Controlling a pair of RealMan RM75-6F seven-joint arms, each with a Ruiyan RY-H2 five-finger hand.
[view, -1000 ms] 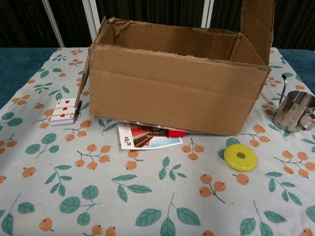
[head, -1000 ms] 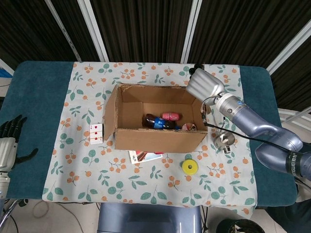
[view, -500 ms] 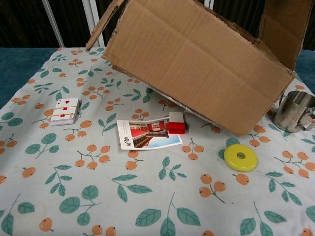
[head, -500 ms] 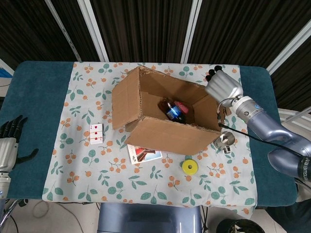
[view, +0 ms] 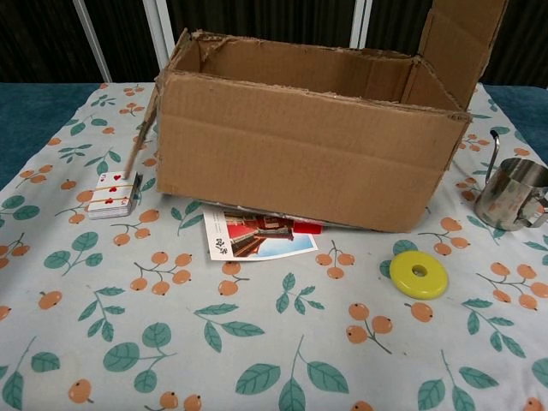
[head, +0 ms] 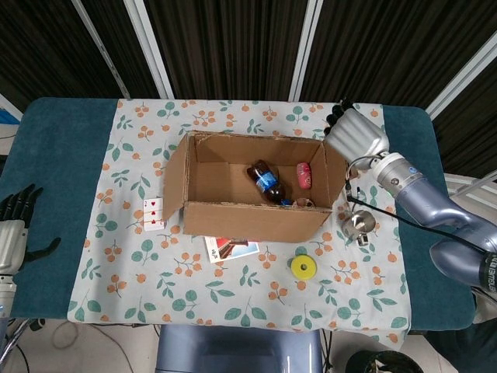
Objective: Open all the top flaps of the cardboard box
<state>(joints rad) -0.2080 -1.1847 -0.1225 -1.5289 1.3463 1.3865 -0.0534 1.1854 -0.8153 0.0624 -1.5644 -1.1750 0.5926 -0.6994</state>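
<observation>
box: cardboard box point(head: 248, 221) sits mid-table on the floral cloth, propped up on the red block under it, top open to the head camera
flaps: right end flap point(view: 458, 47) stands upright, tilted slightly outward; left end flap point(head: 174, 185) folded out and angled down; no long-side flaps visible, torn edge along the rim in chest view
contents: dark bottle point(head: 265, 181), pink item point(head: 304, 174), small bits at the near right corner, all loose on the floor of the box
right hand: right hand point(head: 357, 136) just outside the upright right flap, fingers pointing past the flap toward the table's back; looks like contact, but cannot tell whether it really holds the flap or just leans on it
left hand: left hand point(head: 17, 225) off at the table's left edge, fingers spread, holding nothing, well apart from the box
handling: judge the box light and easy to tip, contents roll; cardboard stiff across the panel, bends only at the crease
grip point: take the flap at its free top edge near the middle, push outward about the crease, not upward
risk: steel cup point(head: 359, 224) sits just beside the box's right end, under where the flap swings down; playing cards point(head: 154, 214) near the left flap, photo card point(view: 259, 237) partly under the front wall, yellow disc point(view: 418, 274) apart in front
</observation>
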